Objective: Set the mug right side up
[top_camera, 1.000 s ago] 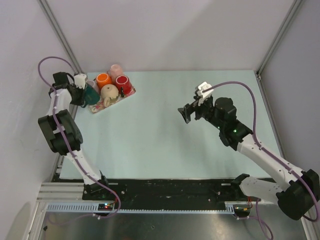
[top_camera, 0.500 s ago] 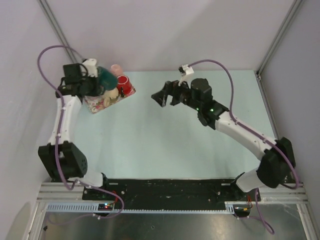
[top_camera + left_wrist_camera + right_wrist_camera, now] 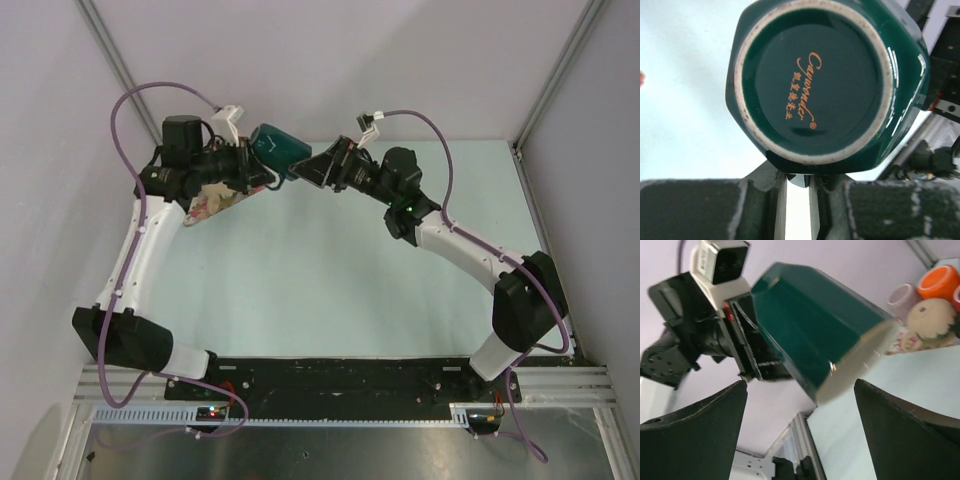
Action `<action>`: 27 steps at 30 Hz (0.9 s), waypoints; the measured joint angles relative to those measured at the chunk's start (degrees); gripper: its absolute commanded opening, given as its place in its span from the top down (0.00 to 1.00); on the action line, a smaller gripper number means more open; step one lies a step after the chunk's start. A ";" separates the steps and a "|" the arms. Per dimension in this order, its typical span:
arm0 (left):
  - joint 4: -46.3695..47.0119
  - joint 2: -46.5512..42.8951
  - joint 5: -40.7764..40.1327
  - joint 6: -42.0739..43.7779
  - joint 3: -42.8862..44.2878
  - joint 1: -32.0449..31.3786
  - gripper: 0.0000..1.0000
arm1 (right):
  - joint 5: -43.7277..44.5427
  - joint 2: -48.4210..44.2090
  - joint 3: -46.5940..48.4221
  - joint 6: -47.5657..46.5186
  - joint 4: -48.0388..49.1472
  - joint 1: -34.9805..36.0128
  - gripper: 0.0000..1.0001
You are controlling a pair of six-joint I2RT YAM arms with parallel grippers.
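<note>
Currently the left gripper (image 3: 250, 162) is clenched on the dark green mug (image 3: 278, 147), holding it in the air above the far left of the table (image 3: 330, 270), just beside the tray (image 3: 203, 209). The mug lies tilted sideways, with its orange-lettered base toward the left wrist (exact grip point hidden). The right gripper (image 3: 315, 168) is spread wide and empty, close to the mug's mouth.

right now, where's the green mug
In the top view the green mug is in the air at far centre-left, clamped by the left gripper, with the open right gripper just to its right.
</note>
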 measured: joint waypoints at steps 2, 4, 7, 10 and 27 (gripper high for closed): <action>-0.52 0.13 1.86 -1.36 0.42 -1.64 1.00 | -1.18 0.24 0.15 2.40 3.06 -0.15 0.15; -0.72 0.42 3.34 -2.34 0.94 -3.04 1.00 | -2.25 0.76 0.26 4.20 5.81 -0.22 0.29; -0.81 0.68 4.74 -3.23 1.11 -4.44 1.00 | -3.34 1.66 0.26 6.47 9.03 -0.61 0.67; 0.90 1.20 5.18 -4.68 1.11 -4.90 0.93 | -5.22 2.16 0.26 10.67 11.32 -1.44 0.96; 0.63 -0.24 -19.12 7.52 -5.27 -0.17 0.00 | 16.68 -13.92 0.79 -21.07 -59.47 -26.91 1.00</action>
